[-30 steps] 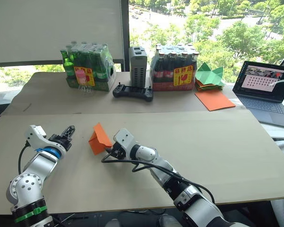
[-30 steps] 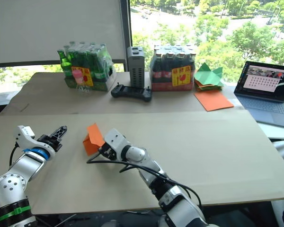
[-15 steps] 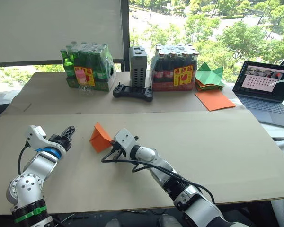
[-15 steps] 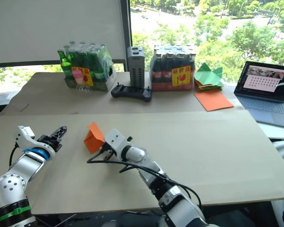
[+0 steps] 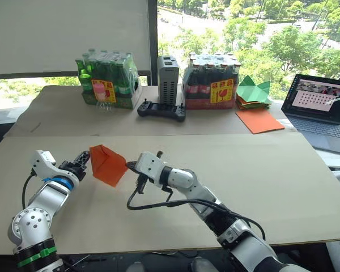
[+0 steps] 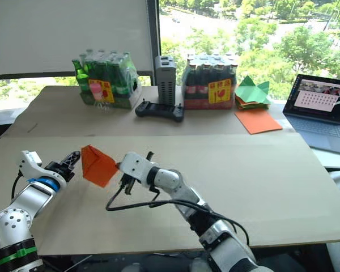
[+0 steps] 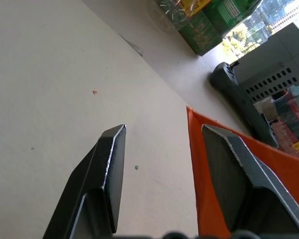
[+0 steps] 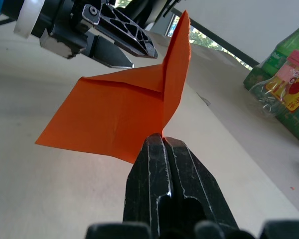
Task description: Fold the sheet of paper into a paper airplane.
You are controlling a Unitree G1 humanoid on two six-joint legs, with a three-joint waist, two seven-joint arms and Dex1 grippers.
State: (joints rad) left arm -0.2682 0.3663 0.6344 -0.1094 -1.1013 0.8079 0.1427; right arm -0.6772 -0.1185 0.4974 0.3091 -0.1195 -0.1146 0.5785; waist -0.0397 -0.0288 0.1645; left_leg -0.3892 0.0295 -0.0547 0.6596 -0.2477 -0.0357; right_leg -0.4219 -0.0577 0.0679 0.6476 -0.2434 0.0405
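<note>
The sheet of paper (image 5: 107, 164) is bright orange and partly folded, with creases and one flap standing up (image 8: 124, 119). It hangs just above the table, left of centre. My right gripper (image 5: 130, 166) is shut on its right corner, the jaws pinched together on the paper (image 8: 163, 139). My left gripper (image 5: 82, 161) stands open at the sheet's left edge. In the left wrist view that orange edge (image 7: 202, 194) reaches past one finger into the gap; I cannot tell whether it touches. The paper airplane is this folded sheet.
Two shrink-wrapped bottle packs (image 5: 106, 82) (image 5: 211, 82), a grey box (image 5: 168, 79) and a black controller (image 5: 161, 109) line the back of the table. At the back right are green paper shapes (image 5: 253, 92), a smooth orange sheet (image 5: 259, 119) and a laptop (image 5: 322, 107).
My right gripper has shut on the orange sheet and lifted it off the table. The left arm has stayed put.
</note>
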